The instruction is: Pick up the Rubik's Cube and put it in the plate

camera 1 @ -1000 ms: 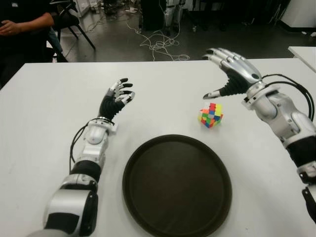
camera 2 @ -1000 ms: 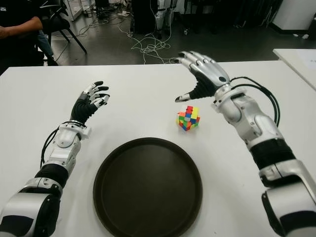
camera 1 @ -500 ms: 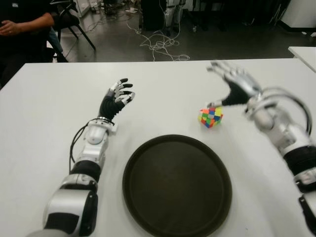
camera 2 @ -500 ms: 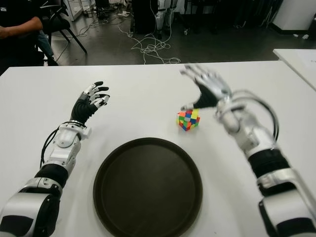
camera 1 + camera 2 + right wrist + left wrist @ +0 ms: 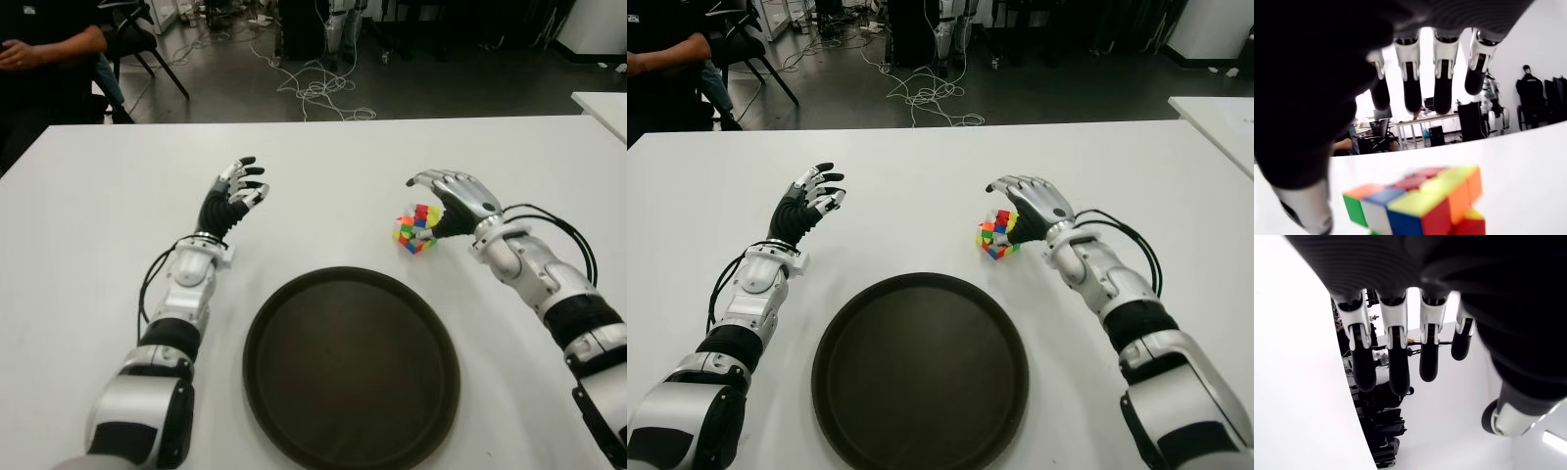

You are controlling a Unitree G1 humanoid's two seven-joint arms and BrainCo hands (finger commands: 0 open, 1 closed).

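The four fingers (image 5: 1442, 81) of the right hand (image 5: 456, 201) are spread apart and arch over the top of the one Rubik's Cube (image 5: 414, 228), with the thumb low at the cube's side; the right wrist view shows open space between the fingertips and the cube, so the hand does not grip it, and it cannot be told whether any finger touches it. The cube sits on the white table (image 5: 88, 245), flat on its bottom face, its upper layer turned a little against the lower one. It is just beyond the far right part of the rim of the one plate (image 5: 265, 392), a round dark plate which holds nothing, and the cube is near the rim but apart from it. The right forearm runs from the cube toward the robot's right side, past the right side of the plate. The left hand (image 5: 235, 193) shows to the far left of the plate, well apart from the cube, with its four fingers (image 5: 1396, 357) and thumb extended and relaxed and with nothing in them. Beyond the table, far from the plate, one person's arm (image 5: 44, 44) is seen at the left corner, beside a dark chair (image 5: 147, 39), and white cables (image 5: 313, 88) lie on the floor.
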